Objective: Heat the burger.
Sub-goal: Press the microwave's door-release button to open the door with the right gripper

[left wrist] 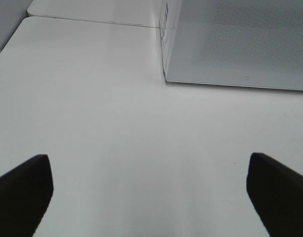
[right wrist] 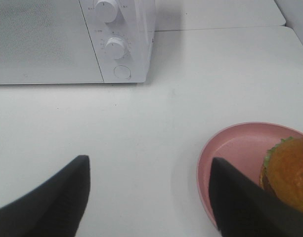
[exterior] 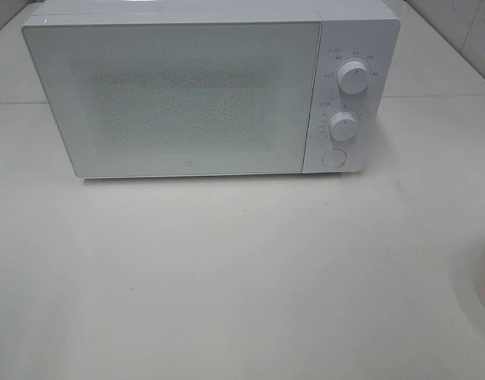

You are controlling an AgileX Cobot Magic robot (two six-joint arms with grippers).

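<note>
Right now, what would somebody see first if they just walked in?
A big white microwave, door shut, stands at the back of the table. Off to its front right sits a little burger on a pink plate, next to the open right claw.

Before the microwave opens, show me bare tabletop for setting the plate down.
Bare: the wide strip of table in front of the microwave door, from the left edge almost to the right. Also bare: the table right of its dials. Occupied only near the right edge, where the pink plate holds the burger.
</note>
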